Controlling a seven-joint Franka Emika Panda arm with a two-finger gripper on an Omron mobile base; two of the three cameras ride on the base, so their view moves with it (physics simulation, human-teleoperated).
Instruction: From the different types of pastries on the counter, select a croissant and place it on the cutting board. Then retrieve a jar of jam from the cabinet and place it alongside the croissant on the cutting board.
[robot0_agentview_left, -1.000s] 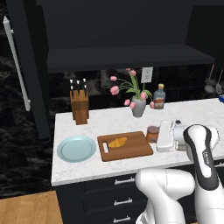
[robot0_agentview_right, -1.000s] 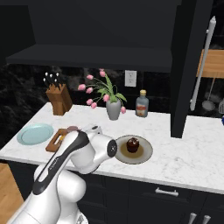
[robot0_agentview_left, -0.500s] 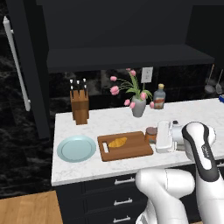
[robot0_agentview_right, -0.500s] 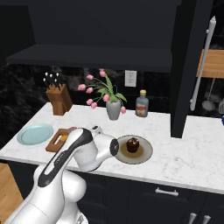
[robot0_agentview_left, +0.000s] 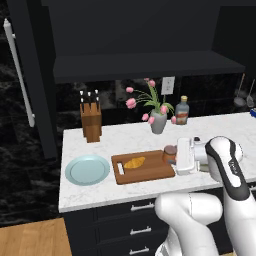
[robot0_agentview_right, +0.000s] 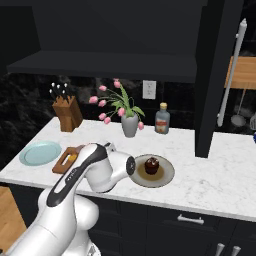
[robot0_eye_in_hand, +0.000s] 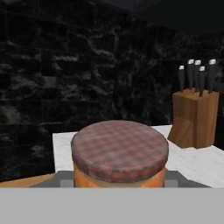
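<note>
My gripper (robot0_agentview_left: 173, 156) is shut on the jar of jam (robot0_agentview_left: 169, 151), a squat orange jar with a brownish checked lid, at the right end of the cutting board (robot0_agentview_left: 145, 172). Whether the jar rests on the board I cannot tell. In the hand view the jar (robot0_eye_in_hand: 119, 148) sits between the gripper (robot0_eye_in_hand: 118, 178) fingers. The golden croissant (robot0_agentview_left: 134, 162) lies on the board's left half, also seen as croissant (robot0_agentview_right: 71, 158) on the board (robot0_agentview_right: 62, 161). The dark brown pastry (robot0_agentview_right: 151, 165) sits on a grey plate (robot0_agentview_right: 169, 176). The black cabinet (robot0_agentview_left: 150, 65) hangs above the counter (robot0_agentview_left: 100, 192).
A light-blue plate (robot0_agentview_left: 87, 170) lies left of the board. A knife block (robot0_agentview_left: 90, 121), a vase of pink tulips (robot0_agentview_left: 158, 121) and a red-labelled bottle (robot0_agentview_left: 183, 111) stand along the back wall. My own arm (robot0_agentview_right: 95, 167) hides the board's right end in the right base view.
The gripper has carried the jar slightly left, toward the board's right end. Nothing else has moved.
</note>
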